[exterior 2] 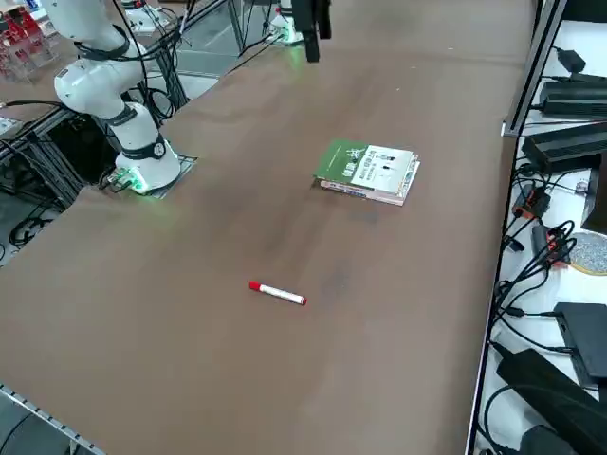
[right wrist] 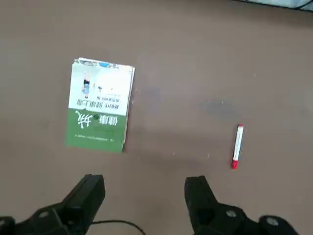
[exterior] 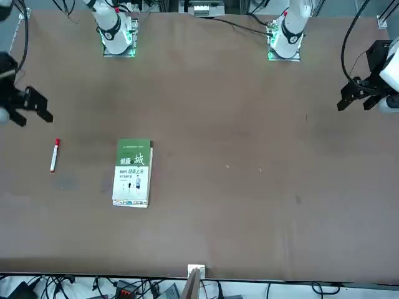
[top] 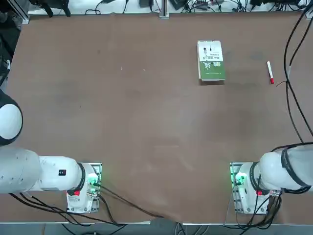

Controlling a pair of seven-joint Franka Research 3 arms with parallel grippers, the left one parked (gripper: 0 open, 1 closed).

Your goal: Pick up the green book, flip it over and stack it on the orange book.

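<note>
The green book (top: 211, 60) lies flat at the far right of the table, its half-white, half-green cover with white characters facing up (right wrist: 100, 104). In the right side view it (exterior 2: 368, 171) looks thick, and more page edges show beneath it. No orange book cover shows in any view; it is hidden. My right gripper (right wrist: 144, 192) hangs above the table, open and empty, apart from the book and on the robot's side of it. In the front view the gripper (exterior: 32, 113) is at the table's edge, well off the book (exterior: 132, 172).
A red-and-white marker pen (top: 270, 72) lies on the table to the right of the book, also seen as the pen (right wrist: 236, 146) in the wrist view. Cables hang along the table's right edge (top: 293, 98). The brown table (top: 146, 122) carries nothing else.
</note>
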